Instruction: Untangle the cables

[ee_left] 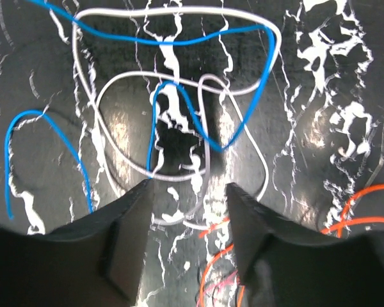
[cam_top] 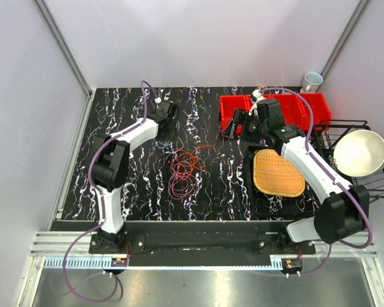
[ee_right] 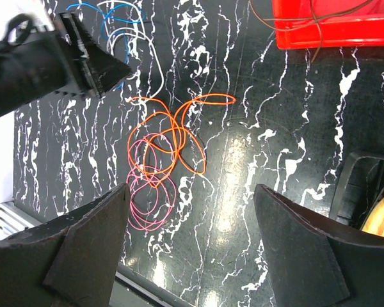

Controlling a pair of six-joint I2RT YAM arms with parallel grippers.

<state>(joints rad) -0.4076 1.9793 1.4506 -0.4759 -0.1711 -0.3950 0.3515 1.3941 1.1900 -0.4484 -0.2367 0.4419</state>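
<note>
Item: cables, four colours, loose on a black marbled worktop (cam_top: 134,185).
Landmark: red bins (cam_top: 275,110), at the far right of the worktop.
Blue cable (ee_left: 248,110): well to the left of the red bins, at about the same depth. It was threaded over and under the white cable (ee_left: 179,13) in open loops.
Orange cable (ee_right: 176,134): left of the red bins and nearer the arm bases. It overlapped the pink cable (ee_right: 133,195), whose coils lay on the side farther from the bins.
Left fingers (ee_left: 125,236): apart, a clear gap between the tips, nothing pinched. They were low over the blue-and-white loops.
Right fingers (ee_right: 89,243): spread wide and empty, held high just beside the red bins on their left.
Key relation: the blue and white strands lay directly ahead of the left fingertips. One blue run and one white run stretched lengthwise away from the gap, and a white bend crossed it from tip to tip.
Nearer arm: the left, for the blue and white pair. The orange-and-pink heap sat between the two arms, close beside the left fingers and well apart from the right ones.
Judgement: a pinch on the strands running away from the gap looked the likely next move. The crossing bend might buckle rather than seat.
Also present: woven tray (cam_top: 278,173), nearer the bases than the red bins.
</note>
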